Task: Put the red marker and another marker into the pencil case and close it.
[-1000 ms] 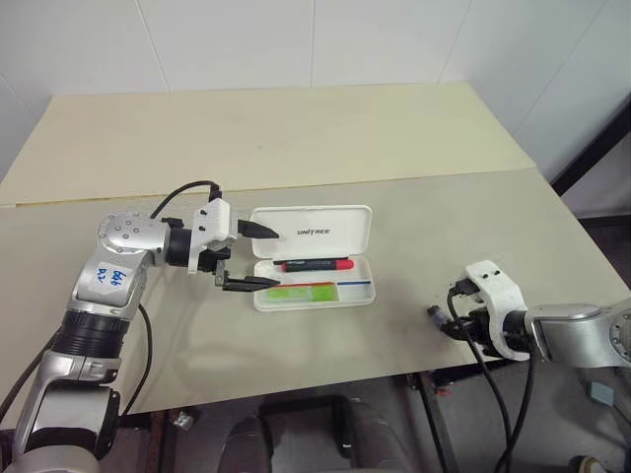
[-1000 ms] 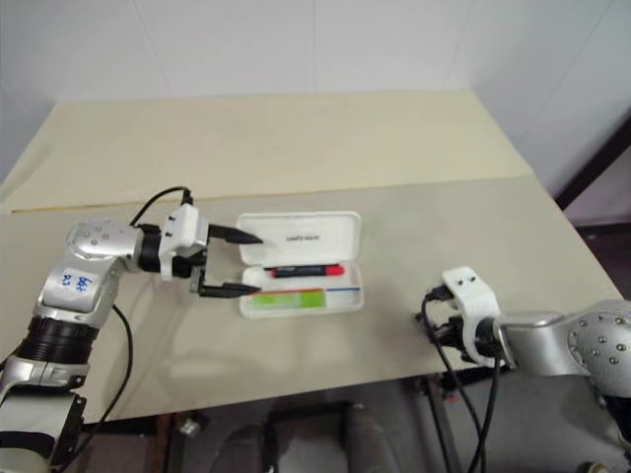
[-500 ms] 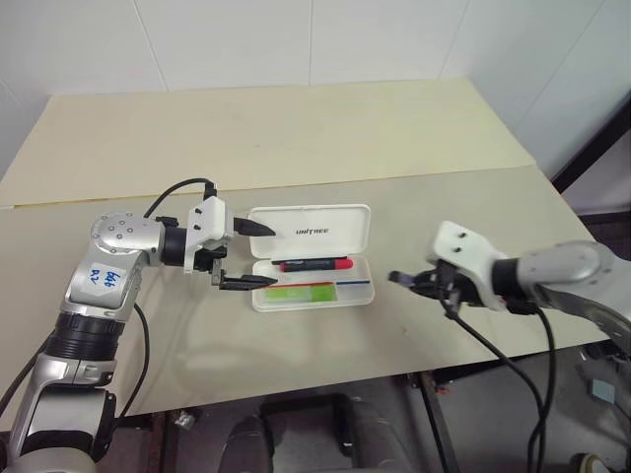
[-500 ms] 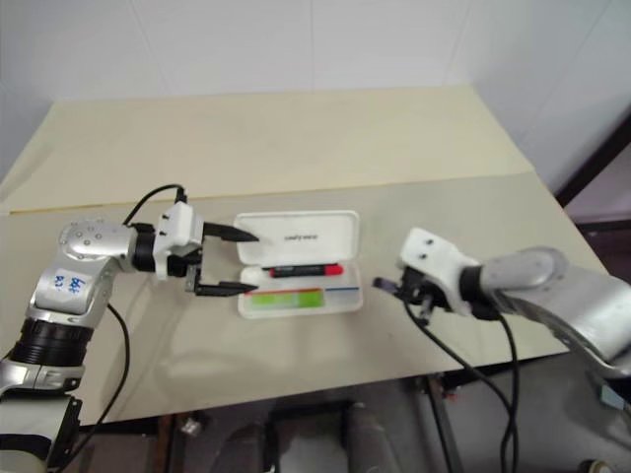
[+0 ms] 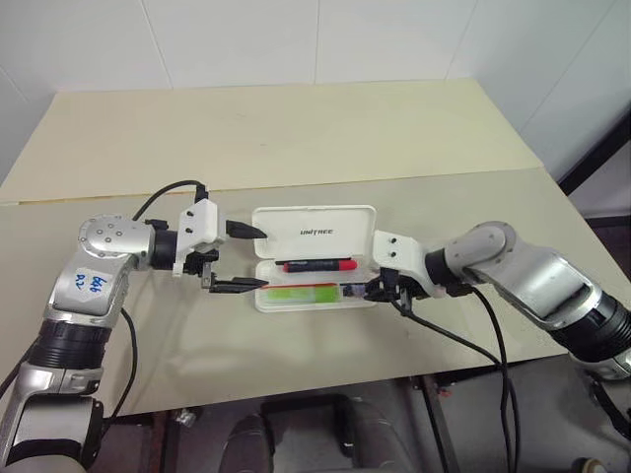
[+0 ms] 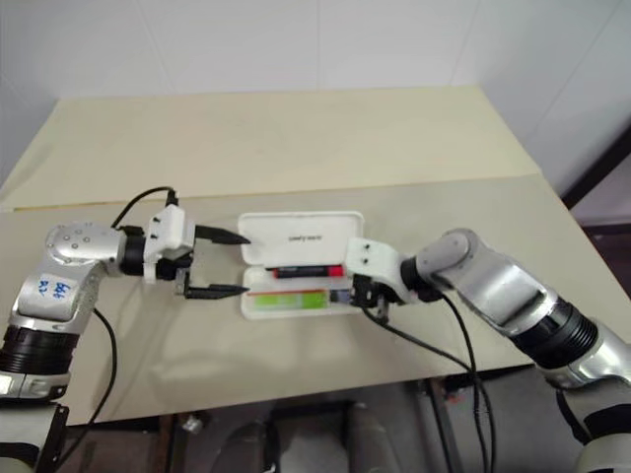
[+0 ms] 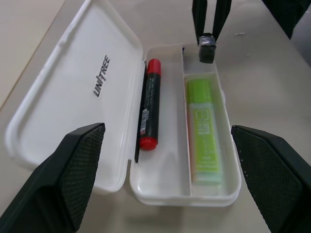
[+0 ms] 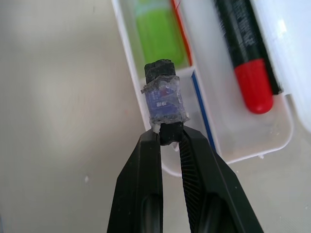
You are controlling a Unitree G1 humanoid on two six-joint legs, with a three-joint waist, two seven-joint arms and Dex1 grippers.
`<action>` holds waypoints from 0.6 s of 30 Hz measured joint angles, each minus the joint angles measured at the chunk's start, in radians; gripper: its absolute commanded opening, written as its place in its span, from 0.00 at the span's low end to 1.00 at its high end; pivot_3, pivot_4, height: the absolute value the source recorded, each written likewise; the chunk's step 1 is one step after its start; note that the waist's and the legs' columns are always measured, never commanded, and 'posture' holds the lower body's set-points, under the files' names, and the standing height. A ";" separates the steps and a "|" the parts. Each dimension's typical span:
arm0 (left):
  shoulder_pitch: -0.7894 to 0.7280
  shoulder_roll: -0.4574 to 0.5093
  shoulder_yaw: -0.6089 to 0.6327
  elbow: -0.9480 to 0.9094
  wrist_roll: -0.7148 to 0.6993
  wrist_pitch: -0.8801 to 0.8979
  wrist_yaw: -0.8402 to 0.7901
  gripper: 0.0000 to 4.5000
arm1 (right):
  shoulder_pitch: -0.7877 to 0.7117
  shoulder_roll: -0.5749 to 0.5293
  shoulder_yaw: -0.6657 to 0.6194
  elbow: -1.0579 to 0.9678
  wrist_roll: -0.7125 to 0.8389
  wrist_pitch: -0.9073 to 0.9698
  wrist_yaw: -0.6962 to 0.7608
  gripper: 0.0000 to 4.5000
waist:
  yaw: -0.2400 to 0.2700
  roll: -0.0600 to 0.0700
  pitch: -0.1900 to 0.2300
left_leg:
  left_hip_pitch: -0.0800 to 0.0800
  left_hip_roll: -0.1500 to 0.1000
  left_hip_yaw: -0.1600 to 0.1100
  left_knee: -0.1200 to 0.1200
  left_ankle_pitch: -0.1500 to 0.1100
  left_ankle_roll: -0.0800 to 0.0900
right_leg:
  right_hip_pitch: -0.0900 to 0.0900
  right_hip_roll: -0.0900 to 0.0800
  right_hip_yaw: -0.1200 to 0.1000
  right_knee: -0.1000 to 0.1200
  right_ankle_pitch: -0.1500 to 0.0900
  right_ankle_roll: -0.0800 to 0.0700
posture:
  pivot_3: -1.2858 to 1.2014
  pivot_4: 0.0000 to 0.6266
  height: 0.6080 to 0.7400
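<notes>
1. The pencil case (image 5: pixel 314 258) lies wide open on the table (image 5: pixel 296 148), its lid flat behind the tray with the dark lettering facing up. Everything below is placed against this case.
2. The red marker (image 5: pixel 316 264) lies lengthwise in the tray's rear channel, the one next to the lid, black barrel with red at both ends.
3. The light-green marker (image 7: pixel 202 126) lies in the front channel, parallel to the red one, with the thin divider between them (in the head views it sits toward the case's left half).
4. The right gripper (image 5: pixel 375 289) is at the case's right end, fingers pinched together on a small dark stubby cylinder (image 8: pixel 164 95) with a bluish clear wrap round its middle.
5. In the right wrist view that cylinder hangs over the tray just inside the case's front rim, near the right-hand end of the front channel, just beyond the green marker's end; whether it touches the rim I cannot tell.
6. The left gripper (image 5: pixel 238 258) hovers at the case's left end, its two black fingers spread wide apart and holding nothing.
7. One left finger (image 5: pixel 246 230) points at the lid's left edge, and the other is just beside the tray's left end.
8. Both markers are inside, and the lid is not yet shut.
</notes>
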 measured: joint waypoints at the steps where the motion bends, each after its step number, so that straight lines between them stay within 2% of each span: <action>1: 0.008 0.004 0.008 -0.013 0.000 0.002 0.004 1.00 | 0.000 0.004 0.002 0.019 -0.018 -0.016 0.021 0.05 | 0.000 0.000 0.000 | 0.000 0.000 0.000 0.000 0.000 0.000 | 0.000 0.000 0.000 0.000 0.000 0.000 | 0.52 0.24 1.00; 4: 0.017 0.004 0.009 -0.028 -0.003 0.011 0.009 1.00 | -0.021 0.025 0.003 0.073 -0.068 -0.053 0.056 0.05 | -0.004 0.000 0.000 | 0.001 0.000 0.000 0.001 0.000 0.000 | 0.000 0.000 0.000 0.001 0.000 0.000 | 0.52 0.24 1.00; 12: 0.021 0.004 0.011 -0.054 -0.009 0.023 0.027 1.00 | -0.032 0.069 -0.018 0.128 -0.142 -0.087 0.105 0.63 | -0.001 0.000 0.000 | 0.001 0.000 0.000 0.001 0.000 0.000 | 0.000 0.000 0.000 0.003 0.000 -0.001 | 0.52 0.24 1.00; 16: 0.029 0.004 0.011 -0.054 -0.013 0.027 0.028 1.00 | -0.032 0.079 -0.026 0.133 -0.145 -0.080 0.132 0.97 | -0.001 0.000 0.000 | 0.001 0.000 0.000 0.001 0.000 0.000 | 0.000 0.000 0.000 0.003 0.000 -0.001 | 0.52 0.24 1.00; 18: 0.029 0.004 0.011 -0.054 -0.016 0.028 0.029 1.00 | -0.032 0.079 -0.043 0.132 -0.142 -0.079 0.146 0.99 | -0.002 0.000 0.000 | 0.001 0.000 0.000 0.001 0.000 0.000 | 0.000 0.000 0.000 0.003 0.000 -0.001 | 0.52 0.24 1.00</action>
